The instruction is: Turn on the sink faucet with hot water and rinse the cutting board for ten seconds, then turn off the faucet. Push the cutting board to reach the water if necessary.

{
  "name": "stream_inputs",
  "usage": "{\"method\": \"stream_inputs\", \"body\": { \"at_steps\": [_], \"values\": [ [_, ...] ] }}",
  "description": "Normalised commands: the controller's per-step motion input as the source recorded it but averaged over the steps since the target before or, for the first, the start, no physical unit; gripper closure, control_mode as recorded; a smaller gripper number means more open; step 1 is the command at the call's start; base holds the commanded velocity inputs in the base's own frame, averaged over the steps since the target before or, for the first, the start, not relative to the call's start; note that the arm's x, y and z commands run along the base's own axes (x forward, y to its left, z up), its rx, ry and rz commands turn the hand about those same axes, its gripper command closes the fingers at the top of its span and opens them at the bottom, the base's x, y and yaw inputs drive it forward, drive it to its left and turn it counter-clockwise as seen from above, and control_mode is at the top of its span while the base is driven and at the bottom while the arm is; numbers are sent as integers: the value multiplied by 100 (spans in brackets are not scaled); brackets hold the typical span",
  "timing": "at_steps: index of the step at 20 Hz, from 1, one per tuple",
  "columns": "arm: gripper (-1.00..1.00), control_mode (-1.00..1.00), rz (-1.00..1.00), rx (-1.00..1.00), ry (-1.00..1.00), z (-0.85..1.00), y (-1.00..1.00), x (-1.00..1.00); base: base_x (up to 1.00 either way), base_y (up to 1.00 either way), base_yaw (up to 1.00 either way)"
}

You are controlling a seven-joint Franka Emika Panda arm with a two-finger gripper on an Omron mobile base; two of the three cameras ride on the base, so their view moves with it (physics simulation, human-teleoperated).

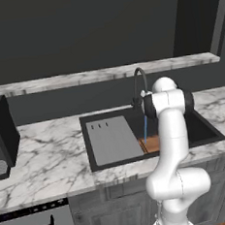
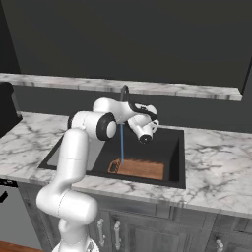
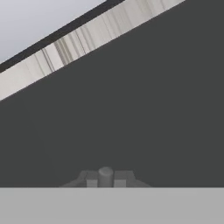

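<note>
The sink faucet (image 1: 140, 85) arches over the black sink (image 1: 203, 127), with its spout (image 2: 125, 93) rising behind my arm. A thin blue stream of water (image 2: 122, 142) falls from it onto the left end of the brown cutting board (image 2: 140, 169), which lies flat on the sink floor near the front wall. My hand (image 2: 142, 129) hovers over the basin just right of the spout and points at the dark back wall. The gripper (image 3: 105, 179) has its fingertips almost together, with a small grey round stub between them. I cannot tell what that stub is.
A grey slab with three slots (image 1: 112, 139) fills the sink's left half. Marble counter (image 1: 45, 155) runs on both sides, and a marble ledge (image 1: 96, 76) runs along the back wall. A dark appliance (image 1: 0, 135) stands at the far left.
</note>
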Motion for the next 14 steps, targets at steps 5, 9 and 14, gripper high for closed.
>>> {"method": "stream_inputs", "body": {
  "at_steps": [5,9,14],
  "values": [
    [100,-100,0,0,0,0,-8,-2,0,0,0],
    [100,-100,0,0,0,0,-20,-7,0,0,0],
    [100,-100,0,0,0,0,-24,-7,0,0,0]
  ]
}}
